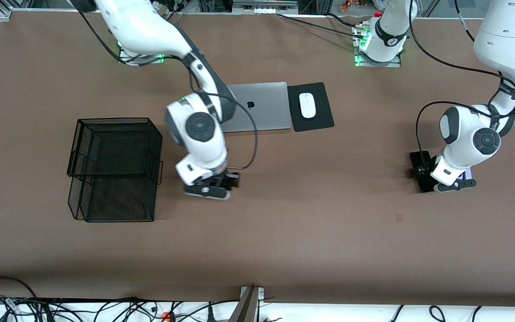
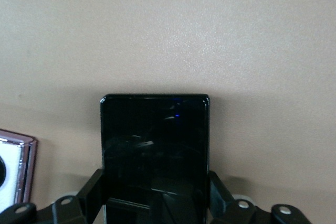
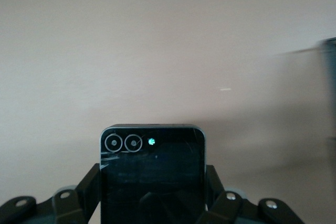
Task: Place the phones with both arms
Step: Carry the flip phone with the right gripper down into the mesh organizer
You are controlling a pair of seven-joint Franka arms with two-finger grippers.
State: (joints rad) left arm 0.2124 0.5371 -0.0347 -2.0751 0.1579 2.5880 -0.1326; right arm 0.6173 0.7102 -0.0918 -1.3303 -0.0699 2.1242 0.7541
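My right gripper (image 1: 230, 180) is shut on the small squarish black folded phone (image 3: 152, 174), held well up over the middle of the table beside the basket; its fingers (image 3: 89, 187) press on the phone's two sides. My left gripper (image 1: 424, 172) is shut on the long black slab phone (image 2: 155, 145), also seen in the front view (image 1: 420, 161), at or just above the table at the left arm's end; its fingers (image 2: 92, 190) clasp the phone's sides. The pale lilac phone (image 2: 13, 174) lies right beside it, mostly hidden under the left hand in the front view (image 1: 468, 173).
A black wire-mesh two-tier basket (image 1: 114, 170) stands toward the right arm's end. The closed silver laptop (image 1: 264, 107) and a white mouse (image 1: 307, 105) on a black pad (image 1: 322, 116) lie farther from the front camera, in the middle.
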